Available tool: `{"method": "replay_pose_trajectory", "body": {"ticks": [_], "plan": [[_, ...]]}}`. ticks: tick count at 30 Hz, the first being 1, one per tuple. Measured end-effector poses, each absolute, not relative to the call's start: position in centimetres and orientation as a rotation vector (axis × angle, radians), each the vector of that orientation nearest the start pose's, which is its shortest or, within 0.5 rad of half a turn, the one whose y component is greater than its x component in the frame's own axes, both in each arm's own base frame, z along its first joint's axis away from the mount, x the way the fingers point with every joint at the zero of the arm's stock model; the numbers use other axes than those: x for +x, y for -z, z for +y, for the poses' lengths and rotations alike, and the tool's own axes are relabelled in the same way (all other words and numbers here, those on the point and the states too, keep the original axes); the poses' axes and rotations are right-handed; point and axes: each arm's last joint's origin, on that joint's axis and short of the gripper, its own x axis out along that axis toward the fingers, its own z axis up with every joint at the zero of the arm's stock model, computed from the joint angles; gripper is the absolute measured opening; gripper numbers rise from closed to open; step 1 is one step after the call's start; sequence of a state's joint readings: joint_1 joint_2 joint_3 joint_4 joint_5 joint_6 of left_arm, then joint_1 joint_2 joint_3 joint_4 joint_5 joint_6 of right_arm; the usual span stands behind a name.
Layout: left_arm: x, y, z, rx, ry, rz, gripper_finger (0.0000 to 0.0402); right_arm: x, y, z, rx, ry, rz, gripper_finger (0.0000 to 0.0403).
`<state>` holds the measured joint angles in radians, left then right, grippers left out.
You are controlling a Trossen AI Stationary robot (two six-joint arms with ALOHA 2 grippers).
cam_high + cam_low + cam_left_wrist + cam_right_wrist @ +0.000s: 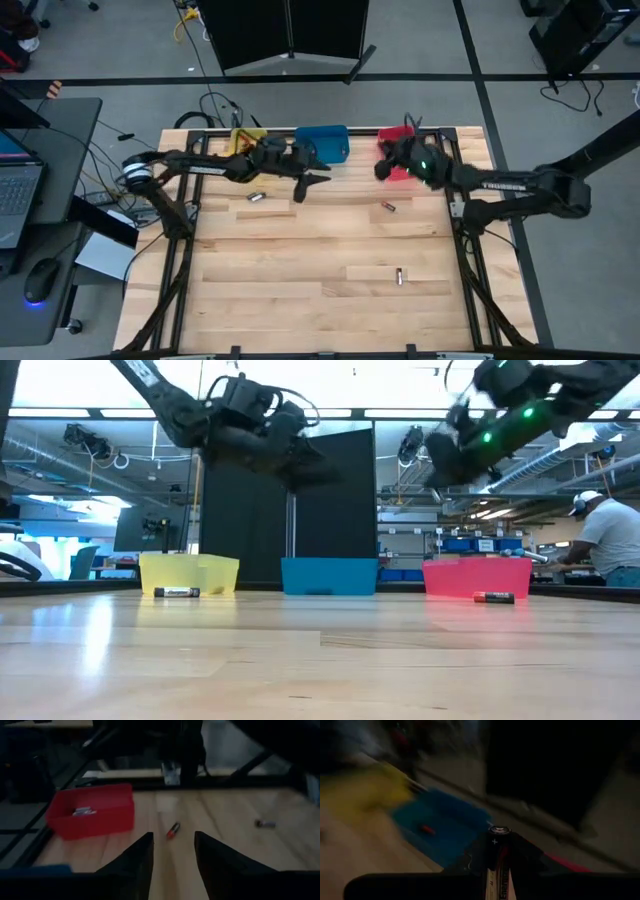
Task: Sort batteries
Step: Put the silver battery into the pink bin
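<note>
My right gripper (383, 166) hangs over the red bin (400, 140) at the table's far edge, shut on a battery (498, 851). My left gripper (308, 186) hovers open, holding nothing, just on the near side of the blue bin (322, 142). In its wrist view the fingers (172, 846) frame a red-ended battery (173, 830) lying on the wood farther off. Loose batteries lie on their sides on the table (255, 197), (389, 207), (400, 276). The red bin (92, 811) holds some cells (84, 811). The blue bin (440, 827) holds a reddish one (426, 829). My right gripper pinches the battery between its two fingers, with the cell lying along them. Its plus end (499, 830) sticks out forward past the fingertips. The battery is lifted clear of the table and the bins.
A yellow bin (240, 140) stands left of the blue one in the row along the far edge. The wooden table (300, 290) lies wide toward its near edge. In the low view a person (605, 540) stands in the room beyond the table.
</note>
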<state>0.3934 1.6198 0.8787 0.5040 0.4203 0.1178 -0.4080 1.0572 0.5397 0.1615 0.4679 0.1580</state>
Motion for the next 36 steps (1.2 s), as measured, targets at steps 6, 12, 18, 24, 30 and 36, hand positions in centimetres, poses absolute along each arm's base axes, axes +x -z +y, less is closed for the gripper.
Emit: {"method": "replay_pose_trajectory", "body": {"ticks": [6, 12, 18, 24, 30, 36], "plan": [[29.8, -23.7, 11.5, 0.059, -0.054, 0.411, 0.0151, 17.9, -21.9, -16.0, 0.323, 1.009, 0.576, 0.0061], [28.6, -22.8, 11.7, 0.033, -0.088, 0.57, 0.0139, 17.3, -18.4, -20.7, 0.508, 0.995, 0.752, 0.0061], [28.4, -22.7, 12.1, 0.027, -0.095, 0.573, 0.0102, 17.7, -15.1, -22.8, 0.572, 1.012, 0.903, 0.0061], [28.1, -22.0, 12.0, 0.018, -0.097, 0.599, 0.0066, 18.0, -13.9, -23.8, 0.6, 1.013, 0.967, 0.0061], [27.3, -19.9, 11.7, -0.019, -0.148, 0.485, 0.0009, 17.9, -13.7, -24.0, 0.612, 1.011, 0.971, 0.0081], [25.7, -19.1, 11.3, -0.069, -0.22, 0.606, 0.0015, 17.6, -15.1, -23.5, 0.527, 1.035, 0.983, 0.0184]]}}
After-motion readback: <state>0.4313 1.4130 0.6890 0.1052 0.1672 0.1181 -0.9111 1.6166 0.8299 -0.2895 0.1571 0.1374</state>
